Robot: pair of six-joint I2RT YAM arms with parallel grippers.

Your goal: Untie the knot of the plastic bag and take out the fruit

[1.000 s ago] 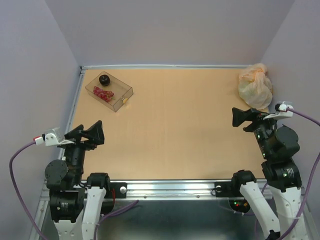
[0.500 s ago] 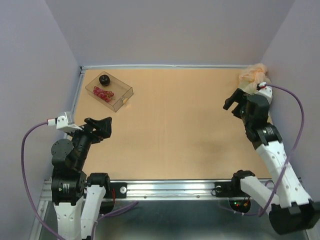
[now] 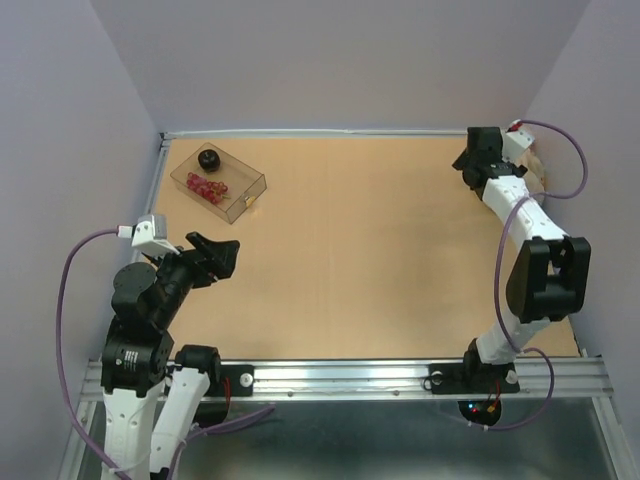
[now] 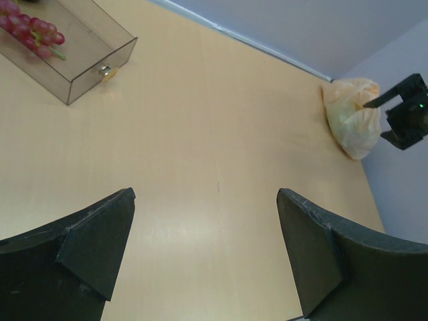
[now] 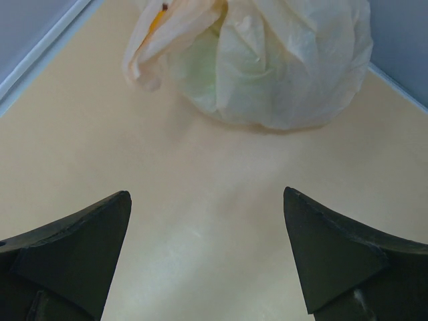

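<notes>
The plastic bag (image 5: 267,60) sits tied in the table's back right corner, cream-white with pale-orange print. Its bunched handles, the knot (image 5: 152,41), stick out at the upper left in the right wrist view. A pale green shape (image 5: 200,77) shows faintly through the plastic; the other fruit is hidden inside. My right gripper (image 5: 207,221) is open and empty, just short of the bag. In the top view the right gripper (image 3: 472,160) covers most of the bag (image 3: 538,165). My left gripper (image 4: 206,221) is open and empty, far from the bag (image 4: 351,114), near the left front (image 3: 215,255).
A clear rigid tray (image 3: 218,182) stands at the back left with a black round piece (image 3: 208,158) and red berry-like pieces (image 3: 207,187) in it; the tray also shows in the left wrist view (image 4: 73,57). Walls close the table at the back, left and right.
My right arm has stretched out to the back right corner and its gripper now hangs by the bag. My left gripper has shifted a little to the right.
</notes>
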